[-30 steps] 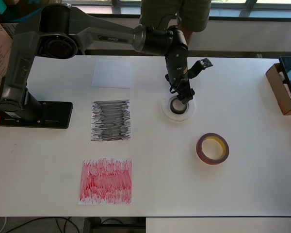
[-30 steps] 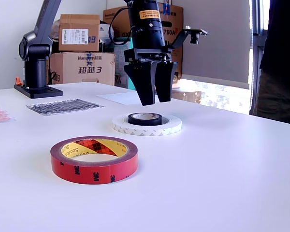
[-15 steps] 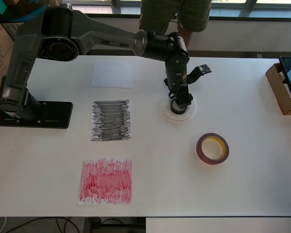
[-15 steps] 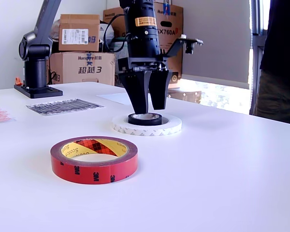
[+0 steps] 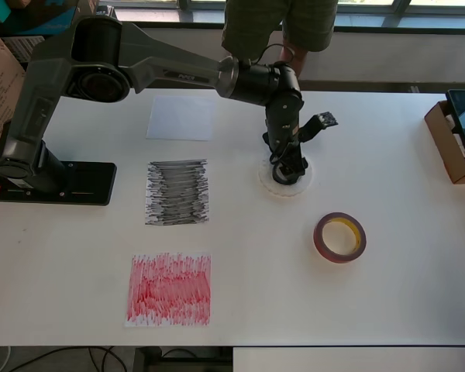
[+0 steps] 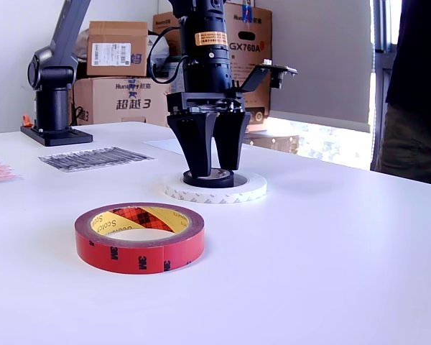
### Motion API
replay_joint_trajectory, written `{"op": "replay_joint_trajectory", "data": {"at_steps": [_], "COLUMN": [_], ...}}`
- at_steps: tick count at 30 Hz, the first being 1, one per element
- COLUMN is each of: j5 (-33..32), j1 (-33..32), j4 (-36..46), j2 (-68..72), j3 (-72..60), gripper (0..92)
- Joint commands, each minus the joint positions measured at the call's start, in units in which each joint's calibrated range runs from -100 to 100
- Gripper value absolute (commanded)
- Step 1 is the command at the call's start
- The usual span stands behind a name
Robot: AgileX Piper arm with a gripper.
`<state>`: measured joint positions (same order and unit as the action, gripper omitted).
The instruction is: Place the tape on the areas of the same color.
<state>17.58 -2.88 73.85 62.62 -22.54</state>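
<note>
The small black roll [image 6: 214,179] lies inside the wide flat white ring [image 6: 217,191] on the white table. My gripper [image 6: 214,171] is down over it, jaws open, with its fingertips at the roll's top. In the overhead view the gripper [image 5: 287,170] hides most of the black roll, and the white ring [image 5: 302,184] shows around it. The dark-red roll [image 5: 339,237] with a yellowish core lies alone to the overhead view's lower right, and also shows in the exterior view [image 6: 140,237]. The white patch [image 5: 180,118], black scribbled patch [image 5: 177,192] and red scribbled patch [image 5: 169,288] lie in a column on the overhead view's left, all bare.
The arm's black base [image 5: 58,182] stands at the table's left edge in the overhead view. A cardboard box [image 5: 449,143] sits at the right edge. A person [image 5: 279,23] stands at the far side. Stacked cartons [image 6: 118,72] stand behind the table.
The gripper has come down from above the black roll until its open fingers reach the roll's top. The rolls and patches have not moved.
</note>
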Motion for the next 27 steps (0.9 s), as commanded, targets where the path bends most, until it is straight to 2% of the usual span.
{"op": "replay_joint_trajectory", "data": {"at_steps": [1, 8, 11, 13, 18, 23, 27], "j5": [-0.3, -0.5, -0.2, -0.1, -0.5, -0.5, 0.2], "j1": [-0.3, -0.1, -0.1, -0.1, 1.2, 1.5, 1.3], "j4": [0.8, 0.4, 0.2, 0.2, 0.5, 1.3, 5.5], "j2": [-0.2, -0.1, 0.2, 0.2, -0.5, -3.7, -10.6], "j3": [-0.4, 0.0, 0.2, 0.3, 0.3, 0.5, 0.9], "gripper": [72.6, 27.8, 14.3, 8.4, 2.1, 2.1, 2.1]}}
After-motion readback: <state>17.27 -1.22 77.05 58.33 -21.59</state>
